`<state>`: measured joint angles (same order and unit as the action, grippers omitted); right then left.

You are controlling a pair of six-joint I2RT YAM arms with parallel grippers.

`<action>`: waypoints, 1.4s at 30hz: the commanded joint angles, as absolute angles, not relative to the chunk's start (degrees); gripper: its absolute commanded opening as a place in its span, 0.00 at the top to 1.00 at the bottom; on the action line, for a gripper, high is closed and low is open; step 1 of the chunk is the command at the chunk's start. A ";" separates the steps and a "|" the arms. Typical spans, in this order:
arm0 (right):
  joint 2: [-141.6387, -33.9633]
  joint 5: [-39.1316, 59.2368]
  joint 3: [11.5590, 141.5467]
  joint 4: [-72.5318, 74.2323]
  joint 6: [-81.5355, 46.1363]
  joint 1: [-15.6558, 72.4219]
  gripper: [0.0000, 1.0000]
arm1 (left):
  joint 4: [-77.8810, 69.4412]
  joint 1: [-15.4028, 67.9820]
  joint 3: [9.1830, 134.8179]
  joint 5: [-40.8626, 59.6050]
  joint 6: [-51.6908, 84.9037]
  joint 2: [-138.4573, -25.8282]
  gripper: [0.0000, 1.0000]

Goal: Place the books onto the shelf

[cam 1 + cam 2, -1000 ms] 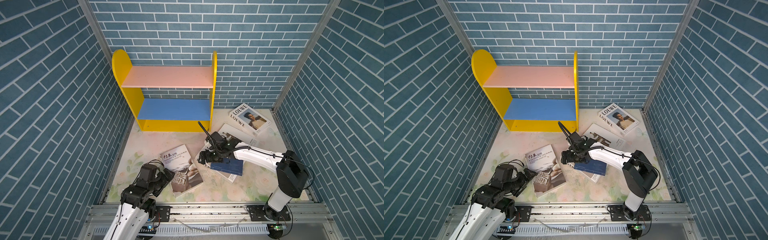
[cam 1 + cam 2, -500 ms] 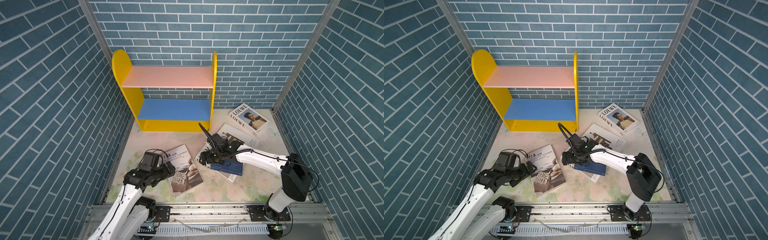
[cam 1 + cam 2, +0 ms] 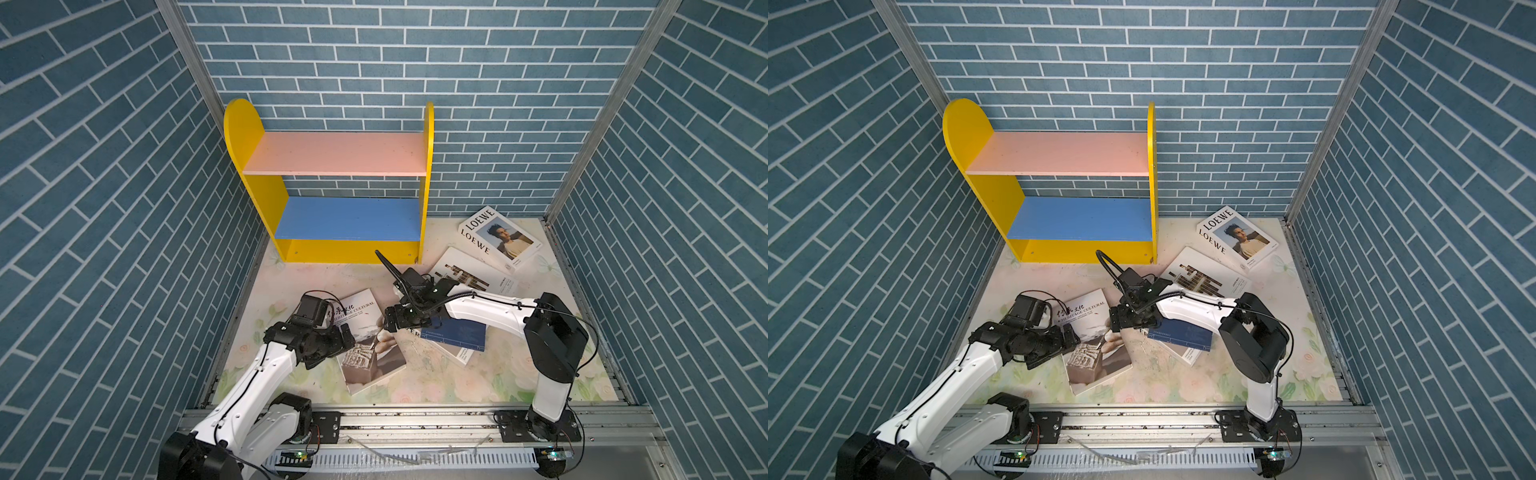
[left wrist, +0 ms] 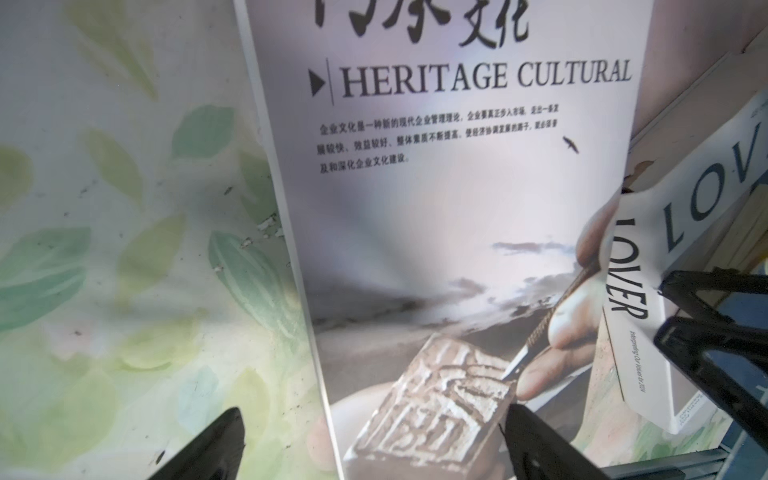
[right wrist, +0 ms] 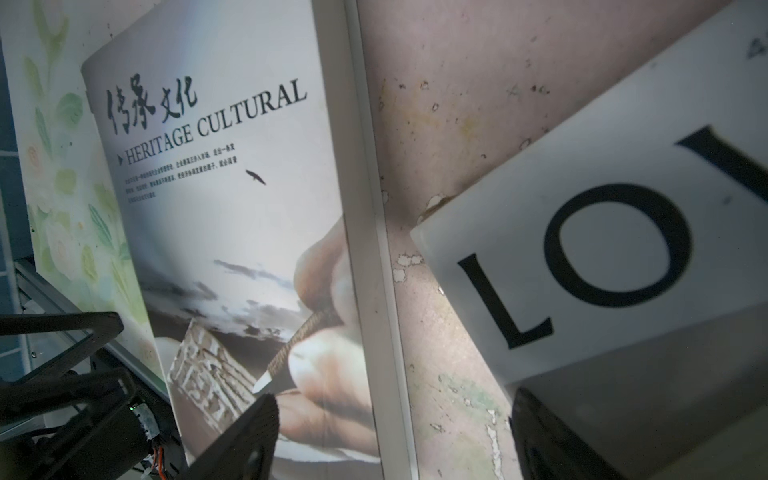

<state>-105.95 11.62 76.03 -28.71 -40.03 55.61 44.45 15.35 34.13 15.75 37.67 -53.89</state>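
The Heritage Cultural book [image 3: 365, 332] [image 3: 1096, 349] lies flat on the mat. My left gripper [image 3: 347, 338] [image 4: 372, 415] is open at its left edge, one finger over the mat and one over the cover. My right gripper [image 3: 388, 322] [image 5: 392, 397] is open across the book's right edge, its other finger by the LOVER book [image 5: 602, 249] [image 4: 706, 199]. A thin navy book [image 3: 457, 334] lies on the LOVER book. The brown-bar book [image 3: 473, 278] and the LOEWE book [image 3: 498, 239] lie further back on the right. The shelf [image 3: 332, 153] [image 3: 1059, 153] stands at the back with both boards bare.
Blue brick-pattern walls [image 3: 104, 208] close in the left, right and back. A metal rail [image 3: 415, 419] runs along the front edge, carrying both arm bases. The floral mat [image 3: 324, 278] lies bare between the shelf and the books.
My left gripper has shifted and turned a little at the Heritage Cultural book's left edge. My right gripper has moved a little left to the book's right edge, its jaws slightly narrower.
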 commanded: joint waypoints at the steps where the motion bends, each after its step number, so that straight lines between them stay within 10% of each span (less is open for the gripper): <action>1: -105.26 10.70 75.61 -30.32 -39.20 55.81 0.12 | 42.66 14.94 33.45 15.17 36.95 -52.65 0.00; 42: -112.99 18.36 80.85 -29.46 -31.12 55.77 0.12 | 31.92 11.23 22.85 19.29 46.04 -47.30 0.00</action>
